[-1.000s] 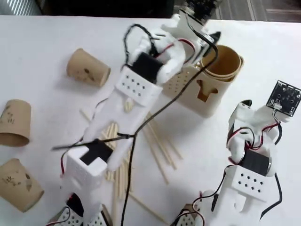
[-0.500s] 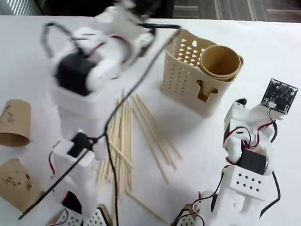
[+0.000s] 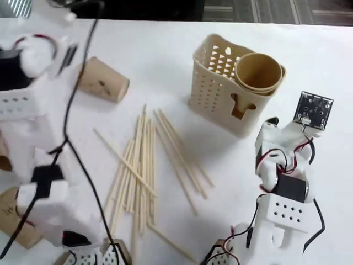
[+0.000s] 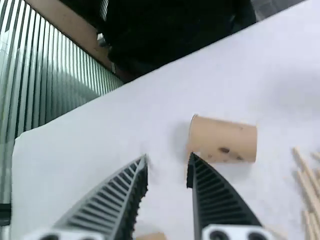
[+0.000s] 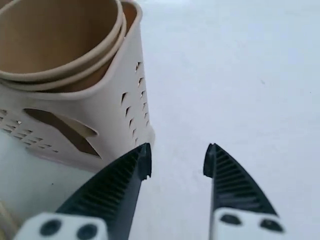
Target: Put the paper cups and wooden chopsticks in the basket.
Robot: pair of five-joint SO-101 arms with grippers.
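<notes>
Bench (image 3: 165, 49): a white surface on which both arms are mounted at the near edge.
Left arm (image 3: 33, 132): it is seen raised and swung over the bench's left edge, its upper links standing tall and blurred, with a black cable looped across it.
Right arm (image 3: 284, 190): it is folded low by the near right corner, with the wrist turned toward the basket.
Basket (image 3: 218, 91): a cream perforated basket is set upright toward the far edge, right of the middle; in the right wrist view (image 5: 100, 120) its wall is seen just ahead of the fingertips.
Wooden chopsticks (image 3: 143, 163): they are spread flat in a loose pile at the middle of the bench, between the two arms and outside the basket.
Stacked paper cups (image 3: 258, 70): they are nested upright inside the basket, at its right end.
Lying paper cup (image 3: 102, 81): it is laid on its side toward the far left corner, outside the basket.
Corner paper cup (image 3: 8, 212): it is found by the near left corner, partly hidden by the left arm.
Left end effector (image 4: 167, 160): its fingers are held apart with nothing between them, pointed at the lying paper cup, which is seen just beyond the tips.
Right end effector (image 5: 177, 150): its fingers are parted and nothing is gripped; it is held just beside the basket.
</notes>
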